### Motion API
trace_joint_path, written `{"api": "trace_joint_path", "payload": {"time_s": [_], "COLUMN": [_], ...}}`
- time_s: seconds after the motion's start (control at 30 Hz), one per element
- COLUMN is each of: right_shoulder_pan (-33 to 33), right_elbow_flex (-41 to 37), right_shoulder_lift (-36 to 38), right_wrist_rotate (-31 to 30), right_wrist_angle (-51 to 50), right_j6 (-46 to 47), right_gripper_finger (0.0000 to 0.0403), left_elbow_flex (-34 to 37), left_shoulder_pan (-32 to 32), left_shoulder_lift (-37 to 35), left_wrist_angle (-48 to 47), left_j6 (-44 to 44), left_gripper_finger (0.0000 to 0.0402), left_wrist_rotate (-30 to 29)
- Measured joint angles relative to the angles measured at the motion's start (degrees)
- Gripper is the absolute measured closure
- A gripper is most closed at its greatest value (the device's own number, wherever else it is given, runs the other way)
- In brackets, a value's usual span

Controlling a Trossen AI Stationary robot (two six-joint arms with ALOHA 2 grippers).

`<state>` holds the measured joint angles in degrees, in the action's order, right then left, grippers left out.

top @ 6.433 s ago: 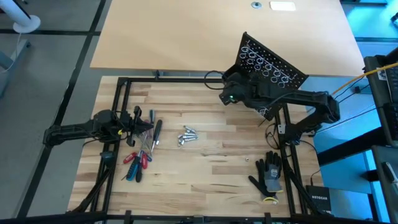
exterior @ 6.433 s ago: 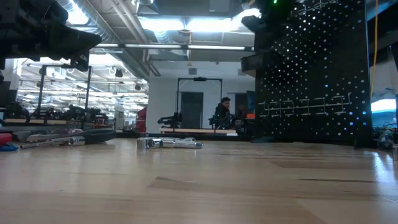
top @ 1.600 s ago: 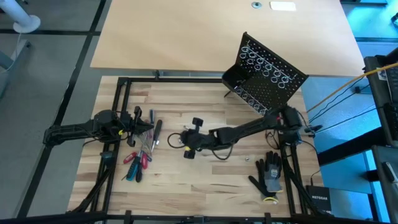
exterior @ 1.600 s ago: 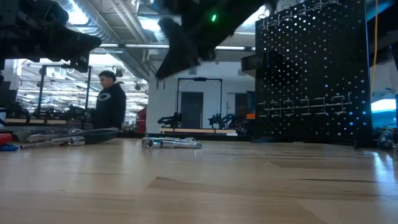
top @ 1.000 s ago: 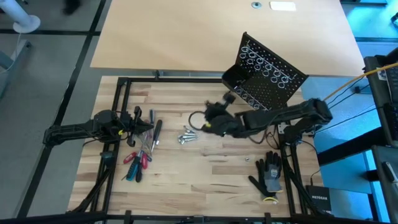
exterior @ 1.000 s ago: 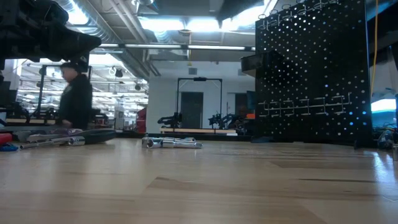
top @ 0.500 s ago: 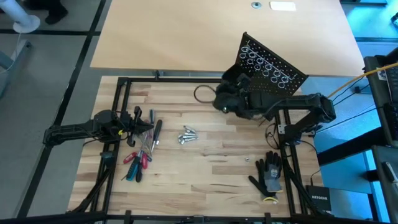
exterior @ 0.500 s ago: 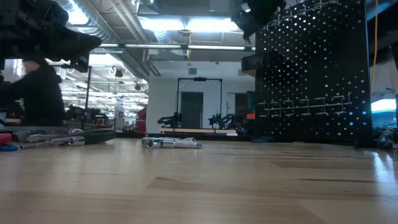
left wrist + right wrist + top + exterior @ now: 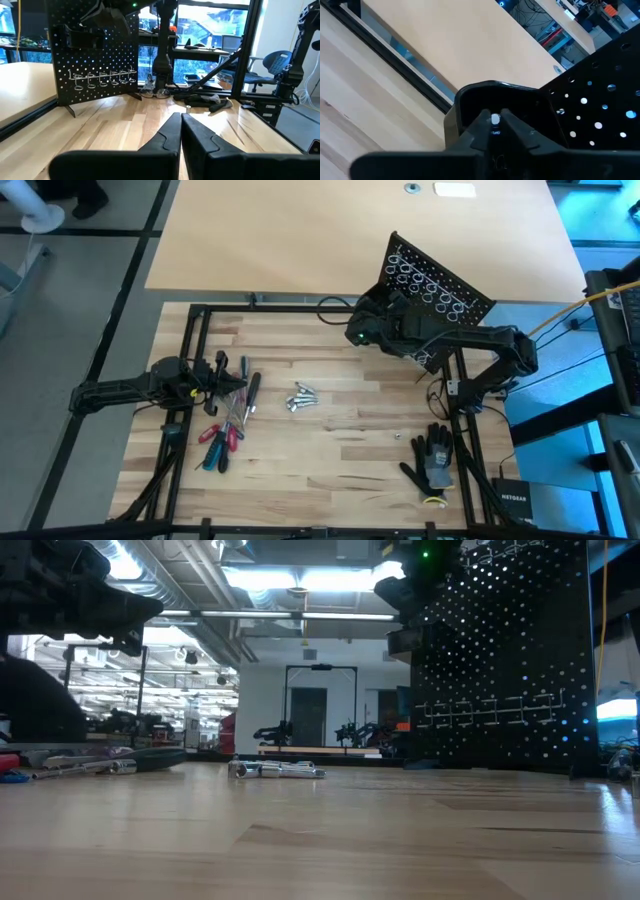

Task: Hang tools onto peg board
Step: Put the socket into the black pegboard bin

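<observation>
Between right gripper [image 9: 494, 122] fingers, silver bit [image 9: 495, 119]

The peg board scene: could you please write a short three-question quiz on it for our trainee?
1. True or false: the left gripper, beside the tools at the table's left, is shut and holds nothing.
2. What does the right gripper pinch? A) a red screwdriver B) a small silver bit C) the work glove
3. Fill in: seen from the right wrist, the part of the peg board directly ahead of the right gripper's fingers is its black bottom ____.

Key: 1 true; 2 B; 3 tray.
</observation>
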<state>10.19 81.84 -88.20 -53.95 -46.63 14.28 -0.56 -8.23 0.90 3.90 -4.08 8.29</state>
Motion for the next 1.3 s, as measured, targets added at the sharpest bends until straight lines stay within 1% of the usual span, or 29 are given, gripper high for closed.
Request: {"api": "trace_joint_path", "payload": {"time_s": [0.13,0.3,0.43,0.5,0.6,0.77,0.9,1.03,1.17,1.3], "right_shoulder_pan": [-0.1,-0.18,-1.61,-3.22,-6.48,-12.92,-16.4,-17.98,-18.22,-17.9], "right_elbow_flex": [0.0,0.02,2.69,4.7,6.58,6.43,6.01,5.99,5.99,5.99], "right_shoulder_lift": [0.0,0.57,0.95,0.96,1.01,0.83,-0.73,-2.77,-5.15,-9.04], "right_wrist_rotate": [0.07,2.25,7.43,9.92,11.22,15.95,21.33,24.86,25.66,26.94], "right_wrist_angle": [0.0,-0.13,-0.33,0.14,2.7,10.23,12.83,13.57,16.39,18.83], "right_j6": [0.03,-1.05,-0.85,-1.02,-1.89,-6.54,-7.21,-7.17,-7.15,-8.38], "right_gripper_finger": [0.0316,0.0257,0.0234,0.023,0.0229,0.0228,0.0228,0.0228,0.0228,0.0228], "left_elbow_flex": [0.0,0.0,0.0,0.0,0.0,0.02,0.0,0.0,0.0,0.0], "left_shoulder_pan": [0.0,0.0,0.0,0.0,0.0,0.0,0.0,0.0,0.0,0.0], "left_shoulder_lift": [-0.02,-0.02,0.0,0.0,-0.01,-0.02,-0.01,-0.01,0.0,0.0], "left_wrist_angle": [0.02,0.04,0.02,0.0,0.0,0.02,0.03,0.07,0.05,0.04], "left_j6": [0.0,0.01,0.04,0.04,0.33,0.17,0.04,0.05,0.5,0.5], "left_gripper_finger": [0.04,0.04,0.04,0.04,0.04,0.04,0.04,0.04,0.04,0.04], "left_wrist_rotate": [0.0,0.0,0.0,-0.02,-0.01,-0.02,-0.02,-0.01,-0.02,-0.02]}}
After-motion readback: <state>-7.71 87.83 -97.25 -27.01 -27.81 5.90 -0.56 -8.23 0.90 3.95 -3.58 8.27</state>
